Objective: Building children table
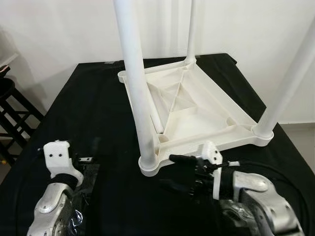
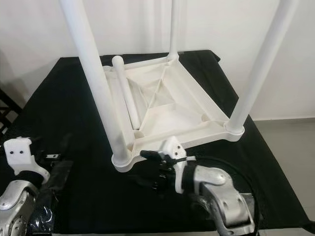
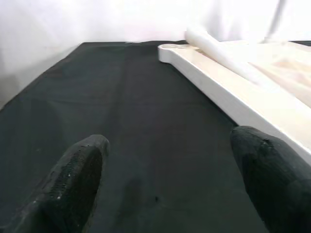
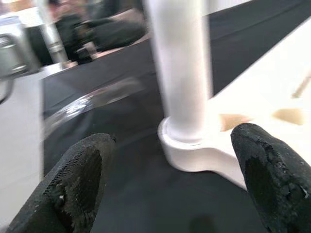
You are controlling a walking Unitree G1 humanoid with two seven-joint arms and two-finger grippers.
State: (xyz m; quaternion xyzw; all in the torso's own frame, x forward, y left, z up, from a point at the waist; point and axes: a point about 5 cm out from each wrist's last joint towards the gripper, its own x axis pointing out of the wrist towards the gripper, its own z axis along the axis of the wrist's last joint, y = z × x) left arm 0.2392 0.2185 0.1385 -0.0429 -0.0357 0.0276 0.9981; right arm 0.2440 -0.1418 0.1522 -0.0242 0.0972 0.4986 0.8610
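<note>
Tabletop (image 1: 197, 105) lies upside down on your black-draped table (image 1: 88, 98), 3 legs upright, a 4th apparently loose inside.
Your right gripper (image 1: 178, 171) is spread beside the near leg (image 1: 135, 83); your left gripper (image 3: 170, 179) is spread over bare cloth.

We see both arms low and forward: left gripper (image 3: 165, 179) spread apart, right gripper (image 4: 175, 179) likewise spread.
</note>
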